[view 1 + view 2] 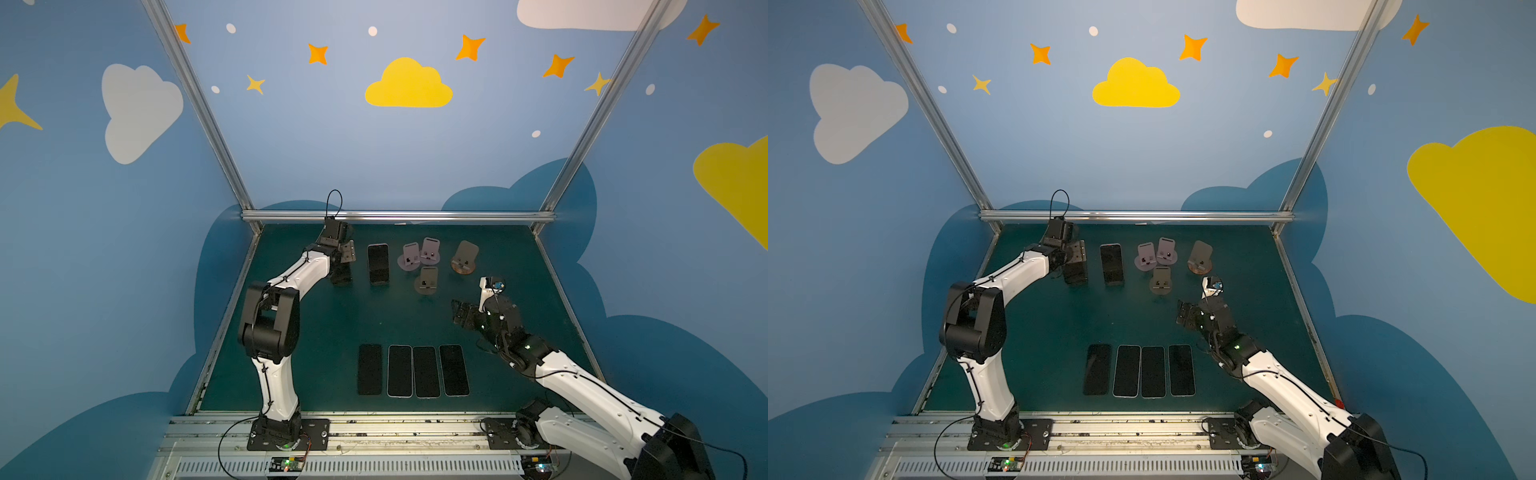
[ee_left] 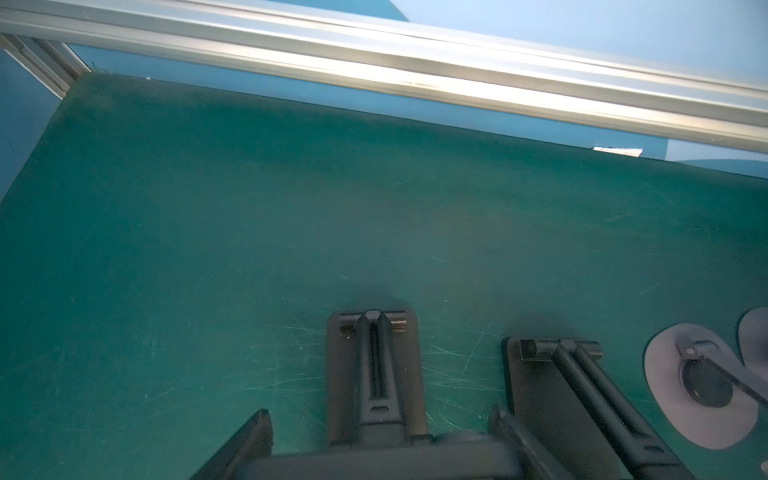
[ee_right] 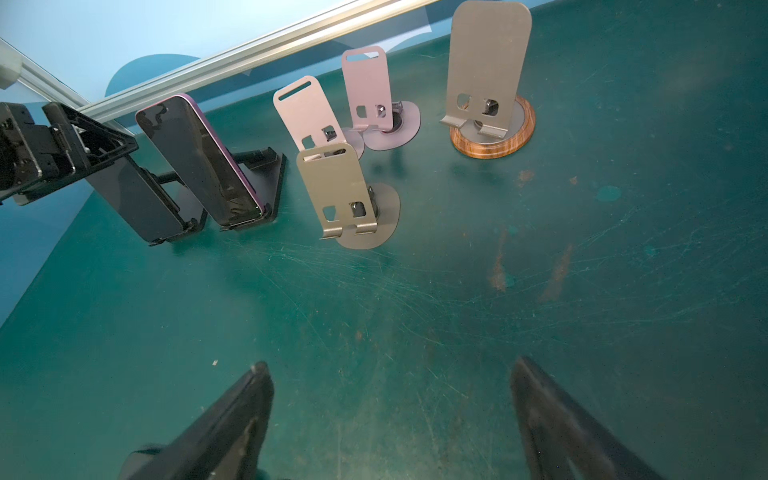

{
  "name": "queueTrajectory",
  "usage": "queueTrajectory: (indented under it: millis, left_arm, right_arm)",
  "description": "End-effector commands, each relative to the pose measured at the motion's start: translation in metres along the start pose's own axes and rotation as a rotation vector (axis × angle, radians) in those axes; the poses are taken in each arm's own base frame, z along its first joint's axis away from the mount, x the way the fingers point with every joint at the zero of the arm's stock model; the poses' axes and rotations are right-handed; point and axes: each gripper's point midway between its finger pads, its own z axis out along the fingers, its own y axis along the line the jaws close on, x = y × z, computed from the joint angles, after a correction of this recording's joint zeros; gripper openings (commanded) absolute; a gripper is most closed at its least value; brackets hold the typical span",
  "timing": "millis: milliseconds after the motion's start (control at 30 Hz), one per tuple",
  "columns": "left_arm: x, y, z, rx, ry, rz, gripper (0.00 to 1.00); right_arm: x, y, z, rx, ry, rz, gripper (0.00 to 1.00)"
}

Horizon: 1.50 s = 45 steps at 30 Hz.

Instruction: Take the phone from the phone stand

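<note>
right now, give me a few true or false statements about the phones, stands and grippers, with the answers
1. Four phones lie flat in a row on the near side of the mat. True.
2. Every stand is empty. False: two black stands each hold a leaning phone.
3. The right gripper holds a phone. False: it is open and empty above bare mat.
4. The wooden-base stand is empty. True.
5. The left gripper is at the top edge of the leftmost propped phone. True.
</note>
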Motion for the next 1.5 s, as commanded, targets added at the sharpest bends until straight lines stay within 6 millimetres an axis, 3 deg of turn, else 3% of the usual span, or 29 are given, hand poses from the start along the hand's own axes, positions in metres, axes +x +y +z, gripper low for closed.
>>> queueTrajectory:
  millis: [0,667,900,1267,1467]
  left_arm:
    - [0.002,0.005,0.007,-0.019,-0.005,0.001,0.8]
    - [0.015,0.008,0.015,-0.035,0.006,0.008,0.69]
    - [0.018,0.007,0.013,-0.058,0.014,0.032,0.76]
    - [0.023,0.005,0.013,-0.094,0.0,0.018,0.75]
    - [0.027,0.002,0.011,-0.069,-0.003,0.01,0.8]
  right_arm:
    - [-0.01,0.003,-0.001,0.004,-0.017,-0.007,0.9]
    - [-0.008,0.005,0.0,-0.002,-0.011,-0.006,0.89]
    - [-0.008,0.004,-0.001,-0.002,-0.014,-0.005,0.89]
    - [-0.011,0.005,-0.003,-0.005,-0.026,-0.003,0.89]
    - [-0.009,0.005,-0.002,-0.006,-0.016,-0.007,0.88]
